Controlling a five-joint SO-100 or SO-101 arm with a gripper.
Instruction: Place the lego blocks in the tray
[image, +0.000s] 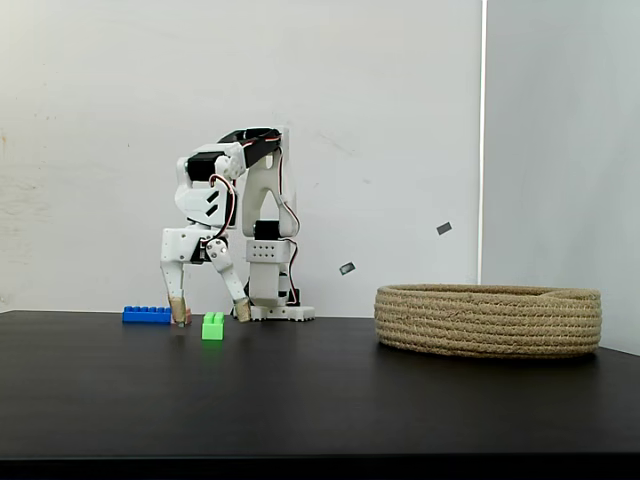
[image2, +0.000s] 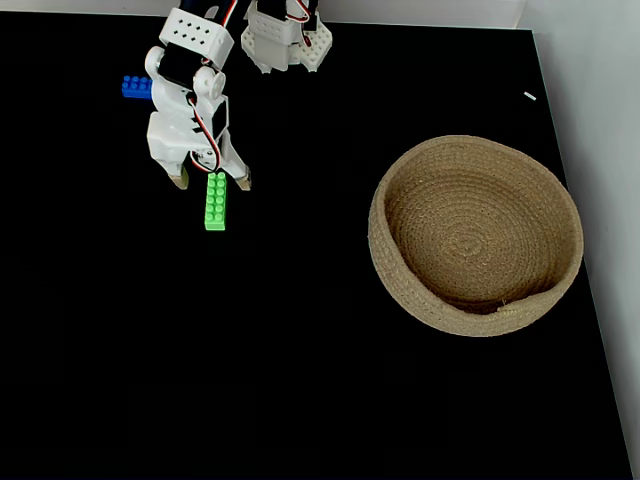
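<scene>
Hand (image2: 212, 181) is straddling the green brick (image2: 215, 201) with fingers spread, near the table's far edge; blue brick (image2: 135, 87) is waiting behind. Basket (image2: 400, 290) is holding nothing yet.

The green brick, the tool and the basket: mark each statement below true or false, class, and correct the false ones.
1. The green brick lies on the table between the open fingers of the tool. True.
2. The basket already holds a brick. False: its inside is bare rope.
3. The blue brick sits on the table, left of the green brick in both fixed views. True.
4. The tool has lifted the green brick clear of the table. False: the brick rests on the table.
</scene>
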